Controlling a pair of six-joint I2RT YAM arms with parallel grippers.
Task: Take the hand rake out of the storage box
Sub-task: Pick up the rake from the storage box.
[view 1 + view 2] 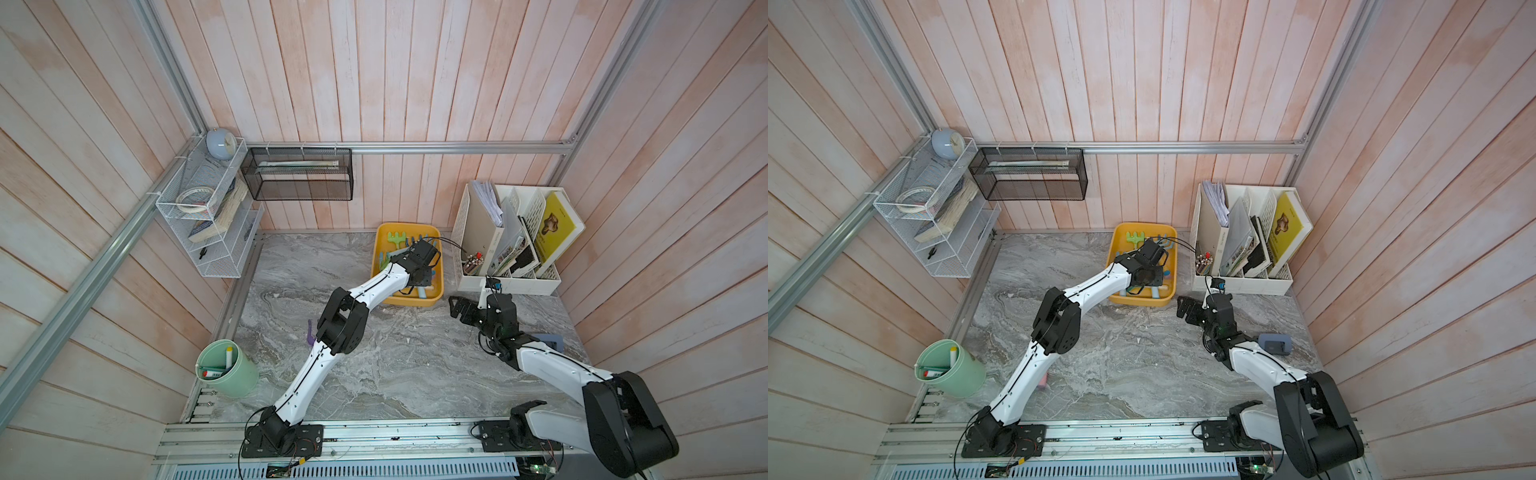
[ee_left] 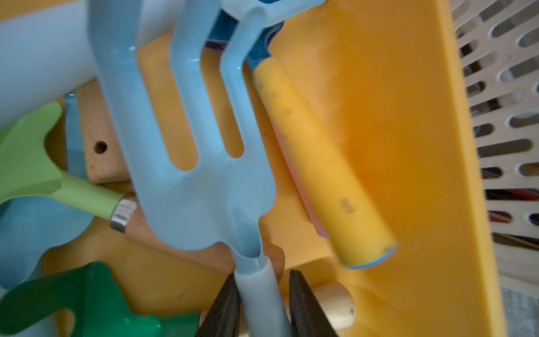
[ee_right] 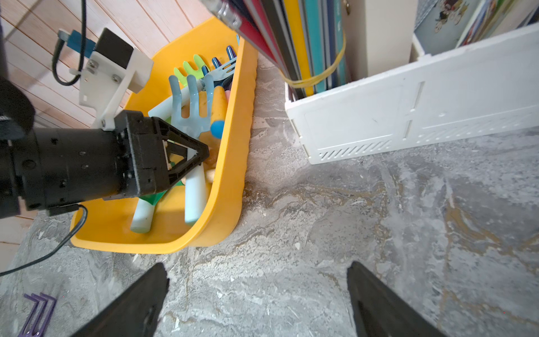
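Observation:
The yellow-orange storage box [image 1: 441, 266] [image 1: 1173, 266] stands at the back of the table, beside the white organizer. The hand rake [image 2: 186, 186] [image 3: 191, 116] is pale blue with three tines and lies on top of the other tools in the box. My left gripper [image 2: 262, 274] [image 3: 201, 154] reaches down into the box. Its black fingers [image 2: 224, 309] are closing on the rake's pale handle just behind the head. My right gripper [image 3: 259, 267] [image 1: 457, 309] hovers over bare marble in front of the box, open and with nothing between its fingers.
More tools fill the box: a yellow-handled one [image 2: 320, 163], a light green rake [image 1: 397, 239], a dark green one [image 2: 87, 297]. The white file organizer [image 3: 408, 116] stands right of the box. A purple item [image 3: 38, 309], a green cup [image 1: 226, 370] and a grey-blue device [image 1: 1275, 343] are on the table.

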